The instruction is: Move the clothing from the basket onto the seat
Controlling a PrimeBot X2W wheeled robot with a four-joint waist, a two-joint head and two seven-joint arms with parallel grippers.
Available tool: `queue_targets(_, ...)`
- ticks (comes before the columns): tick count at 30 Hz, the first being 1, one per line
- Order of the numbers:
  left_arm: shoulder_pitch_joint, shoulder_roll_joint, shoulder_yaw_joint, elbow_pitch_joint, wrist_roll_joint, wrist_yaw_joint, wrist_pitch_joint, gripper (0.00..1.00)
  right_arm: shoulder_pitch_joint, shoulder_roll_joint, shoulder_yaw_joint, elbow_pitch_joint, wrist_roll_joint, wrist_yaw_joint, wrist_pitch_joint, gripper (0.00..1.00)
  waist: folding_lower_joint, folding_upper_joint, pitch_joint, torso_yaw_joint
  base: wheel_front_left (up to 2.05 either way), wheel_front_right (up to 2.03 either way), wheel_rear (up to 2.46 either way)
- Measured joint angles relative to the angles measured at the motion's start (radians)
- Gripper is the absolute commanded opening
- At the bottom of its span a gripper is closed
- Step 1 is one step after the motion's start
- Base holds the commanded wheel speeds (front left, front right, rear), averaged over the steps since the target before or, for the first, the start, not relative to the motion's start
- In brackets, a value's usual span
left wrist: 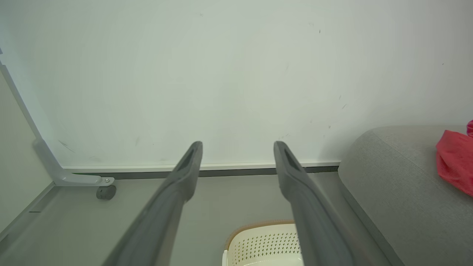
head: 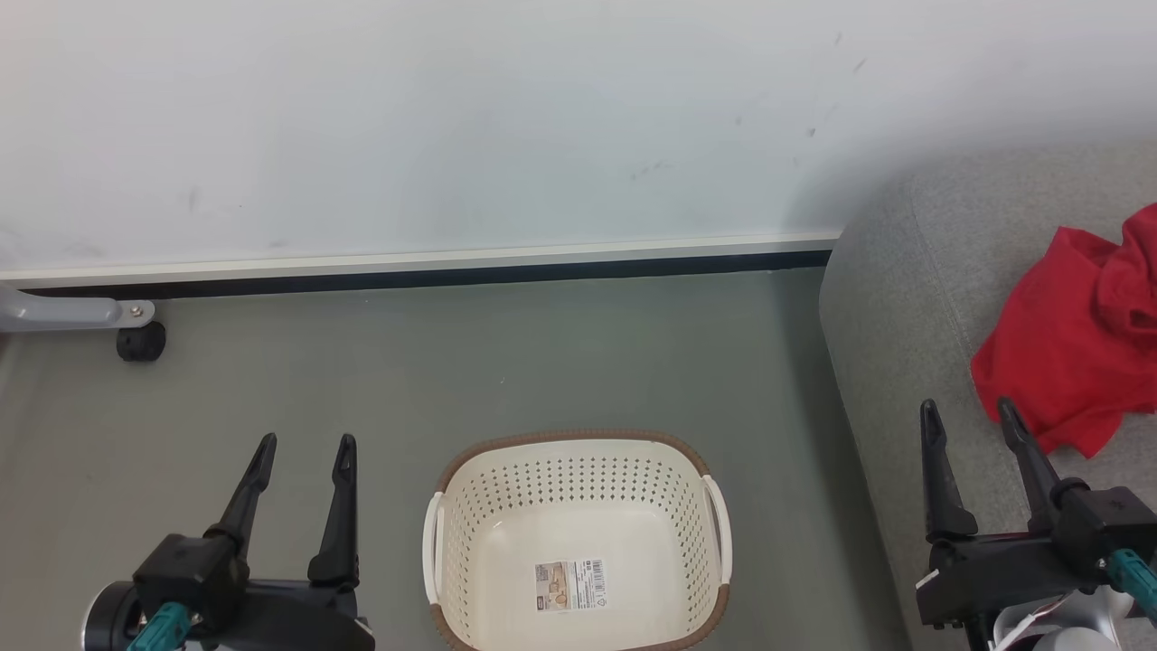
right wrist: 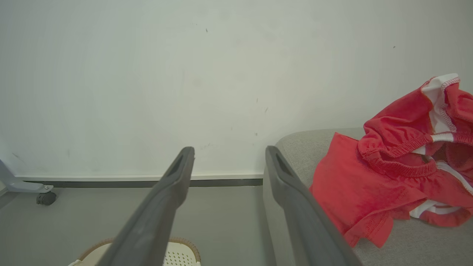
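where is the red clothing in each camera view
Head view: the bright red fabric clothing lies at the right edge, on the light grey upholstered sofa.
Left wrist view: clothing at far right edge.
Right wrist view: clothing at right, on the sofa.
Shared landmark: the small black caster wheel at the wall's base.

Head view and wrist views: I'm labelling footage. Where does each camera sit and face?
Head view: on the head, facing down at basket, floor and wall; open left jaws lower left, open right jaws lower right.
Left wrist view: left wrist, along its fingers toward the wall.
Right wrist view: right wrist, along its fingers; clothing on seat at right.
Shared: all show basket, seat, clothing.
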Motion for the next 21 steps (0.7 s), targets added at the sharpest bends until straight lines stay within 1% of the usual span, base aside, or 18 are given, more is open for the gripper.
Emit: queue_targets(21,0.012,-0.013,0.002,0.014,0.019,0.0,0.01,1.0,0.021,0.006,-0.016,-0.038,-0.009,-0.003,0.044,1.0,0.0,-0.0001,-0.013,0.004,0.0,0.0,0.0)
